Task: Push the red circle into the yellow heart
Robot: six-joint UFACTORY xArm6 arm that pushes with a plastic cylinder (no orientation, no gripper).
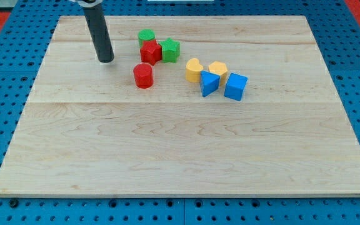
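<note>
The red circle [143, 75] is a short red cylinder on the wooden board, left of centre in the upper part of the view. The yellow heart [194, 70] lies to its right, with a gap between them. My tip [105, 60] rests on the board up and to the left of the red circle, a short way apart from it and not touching any block.
A red star-like block [150, 52] sits between a green round block [146, 37] and a green block [170, 50], above the red circle. A second yellow block [218, 69], a blue triangular block [209, 83] and a blue cube [235, 86] crowd the heart's right side.
</note>
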